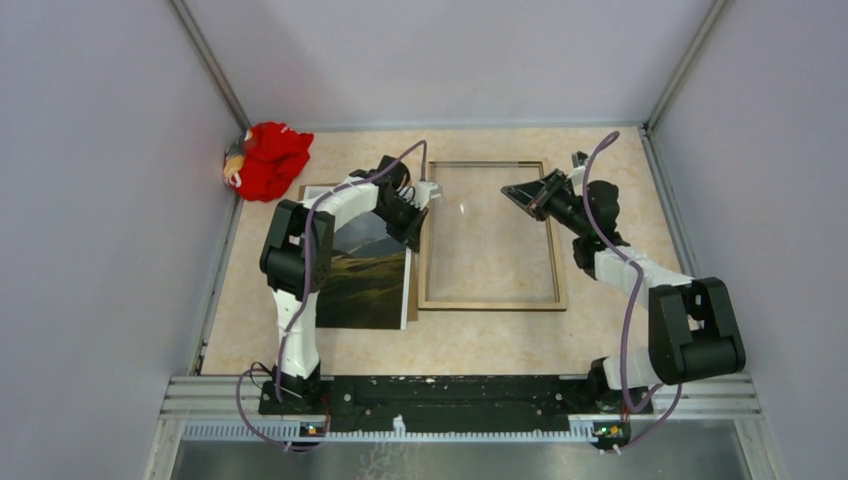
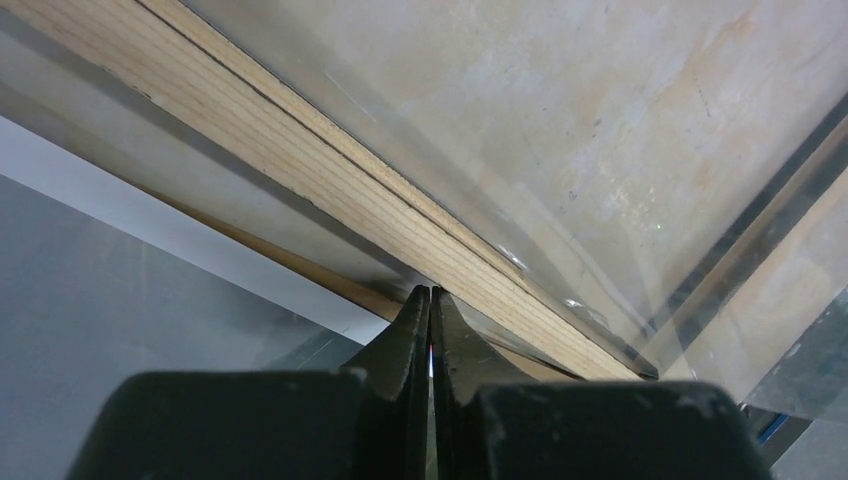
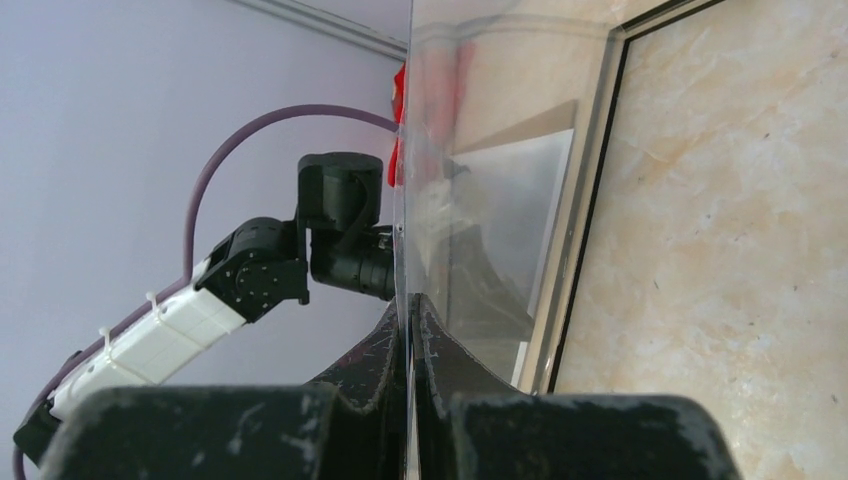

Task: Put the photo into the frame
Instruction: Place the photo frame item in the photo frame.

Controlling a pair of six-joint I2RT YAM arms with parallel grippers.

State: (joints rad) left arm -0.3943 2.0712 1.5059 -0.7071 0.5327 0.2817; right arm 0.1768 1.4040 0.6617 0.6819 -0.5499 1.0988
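The frame (image 1: 553, 270) lies tan back up in the middle of the table. Its clear pane (image 1: 465, 205) is raised on edge above it, between my two grippers. My right gripper (image 1: 510, 192) is shut on the pane's right edge, and in the right wrist view the jaws (image 3: 408, 300) pinch the sheet (image 3: 480, 150) beside the frame's rail (image 3: 575, 220). Midway along the frame's left rail my left gripper (image 1: 432, 192) is shut, with its tips (image 2: 431, 292) against the outer side of the wood rail (image 2: 330, 170). The photo (image 1: 365, 275) lies face up to the left of the frame, its white border (image 2: 150, 210) showing.
A brown backing board (image 1: 312, 190) lies under the photo, its edge showing at the top and right. A red cloth (image 1: 270, 160) sits in the back left corner. Walls close the table in on three sides.
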